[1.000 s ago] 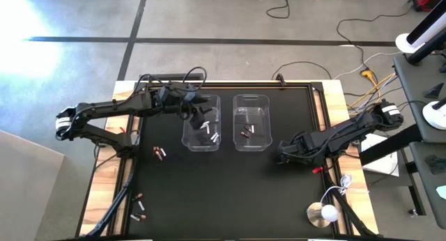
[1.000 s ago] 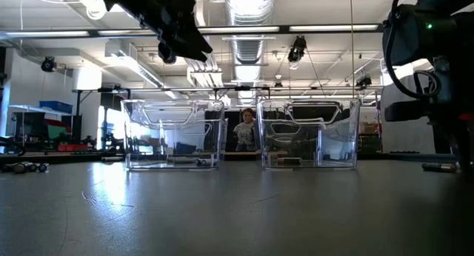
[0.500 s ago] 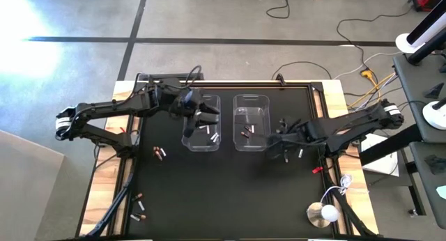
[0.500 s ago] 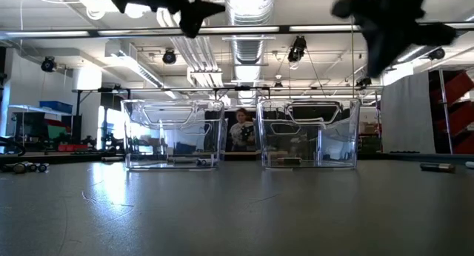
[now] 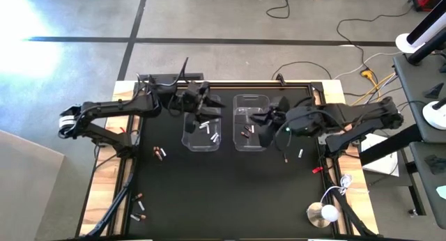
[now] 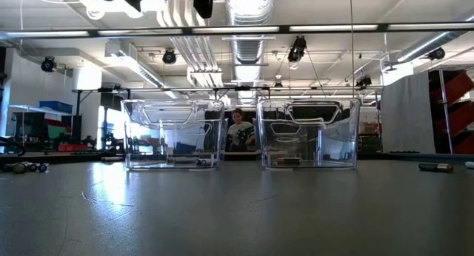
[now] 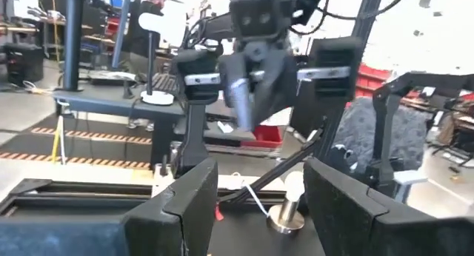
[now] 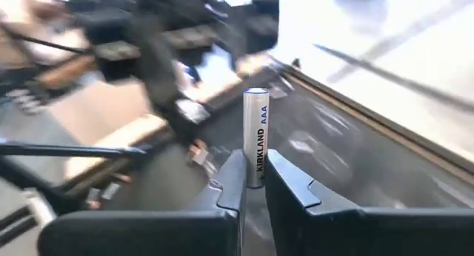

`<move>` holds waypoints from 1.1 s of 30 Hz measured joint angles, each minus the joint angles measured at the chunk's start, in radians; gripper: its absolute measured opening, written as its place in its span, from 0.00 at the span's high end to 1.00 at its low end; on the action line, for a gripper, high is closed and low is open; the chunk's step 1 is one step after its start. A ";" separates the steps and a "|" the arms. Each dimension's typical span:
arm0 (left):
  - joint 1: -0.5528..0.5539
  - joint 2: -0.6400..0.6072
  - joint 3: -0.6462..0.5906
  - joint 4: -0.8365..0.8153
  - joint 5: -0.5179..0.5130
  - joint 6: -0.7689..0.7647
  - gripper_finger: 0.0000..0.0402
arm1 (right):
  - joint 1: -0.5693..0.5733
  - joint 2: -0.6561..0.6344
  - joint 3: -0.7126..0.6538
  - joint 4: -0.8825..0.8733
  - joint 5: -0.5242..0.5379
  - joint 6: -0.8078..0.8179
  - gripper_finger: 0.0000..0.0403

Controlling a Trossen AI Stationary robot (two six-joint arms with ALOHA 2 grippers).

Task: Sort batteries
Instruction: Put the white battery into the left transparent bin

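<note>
High view: left gripper (image 5: 203, 110) held over left bin (image 5: 202, 122); right gripper (image 5: 268, 124) held over right bin (image 5: 251, 121). Loose batteries (image 5: 159, 152) seen on mat.
Left wrist view: fingers (image 7: 191, 204) parted, nothing held.
Right wrist view: silvery battery (image 8: 256, 136) clamped upright between fingers (image 8: 233, 183).

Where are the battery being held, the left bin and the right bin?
Held battery (image 8: 256, 137), right wrist view, its label.
Left bin (image 5: 187, 138), high view, its side wall.
Right bin (image 5: 251, 96), high view, its far rim.
</note>
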 joint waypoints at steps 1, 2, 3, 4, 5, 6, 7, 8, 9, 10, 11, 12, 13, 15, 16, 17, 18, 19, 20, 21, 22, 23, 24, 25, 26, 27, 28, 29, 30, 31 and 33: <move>-0.001 0.006 0.000 0.011 0.000 -0.013 0.56 | 0.000 0.005 -0.002 0.044 -0.018 -0.039 0.93; -0.003 0.011 0.000 0.024 0.000 -0.024 0.56 | 0.000 0.014 -0.002 0.075 -0.029 -0.070 0.93; -0.006 0.020 0.000 0.047 0.000 -0.033 0.56 | 0.000 0.025 -0.002 0.095 -0.032 -0.088 0.93; -0.011 0.025 0.000 0.067 -0.001 -0.040 0.56 | 0.000 0.031 -0.002 0.103 -0.034 -0.104 0.93; -0.014 0.031 0.000 0.080 0.000 -0.051 0.56 | 0.000 0.039 -0.003 0.103 -0.035 -0.115 0.93; -0.021 0.043 0.000 0.112 -0.001 -0.062 0.56 | -0.003 0.049 -0.003 0.105 -0.034 -0.118 0.93; -0.027 0.053 0.000 0.141 -0.001 -0.077 0.56 | -0.009 0.058 -0.003 0.111 -0.034 -0.119 0.93; -0.031 0.062 0.000 0.159 0.000 -0.099 0.56 | -0.011 0.068 -0.003 0.115 -0.033 -0.120 0.93; -0.037 0.076 0.000 0.193 0.000 -0.118 0.56 | -0.014 0.080 -0.003 0.118 -0.032 -0.120 0.93; -0.042 0.090 0.000 0.219 0.000 -0.138 0.56 | -0.018 0.090 -0.003 0.125 -0.032 -0.120 0.93; -0.047 0.104 0.000 0.241 0.000 -0.159 0.56 | -0.020 0.100 -0.003 0.128 -0.033 -0.120 0.93; -0.052 0.120 0.000 0.264 -0.001 -0.178 0.56 | -0.024 0.107 -0.004 0.132 -0.033 -0.120 0.93; -0.058 0.136 0.000 0.287 -0.001 -0.195 0.56 | -0.026 0.112 -0.004 0.136 -0.033 -0.120 0.93; -0.066 0.164 0.000 0.331 -0.001 -0.223 0.56 | -0.031 0.118 -0.001 0.140 -0.033 -0.119 0.93; -0.069 0.175 0.000 0.353 -0.002 -0.237 0.56 | -0.031 0.118 0.002 0.141 -0.033 -0.119 0.93; -0.071 0.184 0.000 0.370 -0.001 -0.248 0.57 | -0.031 0.118 0.005 0.142 -0.033 -0.119 0.93; -0.073 0.192 0.000 0.386 -0.001 -0.254 0.58 | -0.031 0.118 0.007 0.144 -0.033 -0.118 0.93; -0.073 0.197 0.000 0.392 -0.001 -0.259 0.59 | -0.031 0.117 0.009 0.145 -0.032 -0.116 0.93; -0.072 0.202 0.000 0.398 -0.001 -0.265 0.61 | -0.031 0.114 0.010 0.144 -0.032 -0.115 0.93; -0.072 0.203 0.000 0.397 -0.003 -0.267 0.62 | -0.031 0.112 0.010 0.142 -0.032 -0.114 0.93; -0.072 0.203 0.000 0.396 -0.005 -0.269 0.64 | -0.031 0.112 0.010 0.143 -0.032 -0.110 0.93; -0.072 0.204 0.000 0.396 -0.005 -0.271 0.66 | -0.031 0.110 0.010 0.144 -0.033 -0.106 0.93; -0.072 0.204 0.000 0.396 -0.006 -0.271 0.69 | -0.031 0.110 0.010 0.144 -0.033 -0.105 0.93; -0.072 0.204 0.000 0.395 -0.007 -0.271 0.72 | -0.031 0.110 0.010 0.144 -0.033 -0.105 0.93; -0.072 0.205 0.000 0.395 -0.007 -0.271 0.74 | -0.031 0.110 0.010 0.144 -0.033 -0.104 0.93; -0.072 0.205 0.000 0.393 -0.007 -0.271 0.78 | -0.031 0.112 0.010 0.145 -0.033 -0.099 0.93; -0.072 0.205 0.000 0.391 -0.007 -0.271 0.81 | -0.031 0.118 0.010 0.147 -0.033 -0.094 0.93; -0.072 0.205 0.000 0.389 -0.007 -0.271 0.84 | -0.031 0.120 0.010 0.146 -0.032 -0.091 0.93; -0.072 0.205 0.000 0.388 -0.010 -0.271 0.88 | -0.031 0.121 0.009 0.147 -0.033 -0.091 0.93; -0.072 0.205 0.000 0.386 -0.012 -0.270 0.91 | -0.031 0.122 0.009 0.147 -0.032 -0.087 0.93; -0.072 0.205 0.000 0.383 -0.017 -0.265 0.96 | -0.031 0.129 0.009 0.149 -0.026 -0.072 0.93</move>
